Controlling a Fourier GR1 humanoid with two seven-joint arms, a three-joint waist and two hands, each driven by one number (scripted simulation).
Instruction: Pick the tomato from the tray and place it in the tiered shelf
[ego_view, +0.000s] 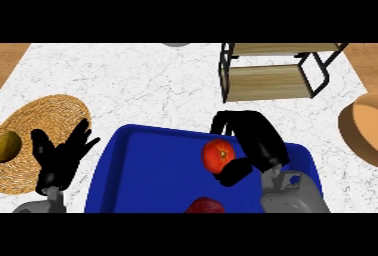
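Head view is showing the round red-orange tomato (217, 154) lying on the right part of the deep-blue rectangular plastic tray (148, 170), just to the left of the black right hand (255, 142). That hand is arching over it from the right: its fingers (235, 121) are curling down past the tomato's far side while the thumb (235, 171) is bending in at the near side, so the tomato is sitting inside the curl. Contact looks likely, though whether the fruit is lifting off the tray cannot be told. A darker red rounded item (204, 205) is lying at the tray's near edge, only partly in view.

The two-level wooden tiered shelf with a black metal frame (269, 75) is standing far and slightly right of the tomato, well apart from it, so the carry would be running away from the robot, and the right hand is clearly the nearer one for it.

The black left hand (60, 155) is resting open, fingers up, at the left, over a round woven straw mat (40, 142) that is carrying a yellow-green fruit (7, 145) on the white marbled counter (148, 85).
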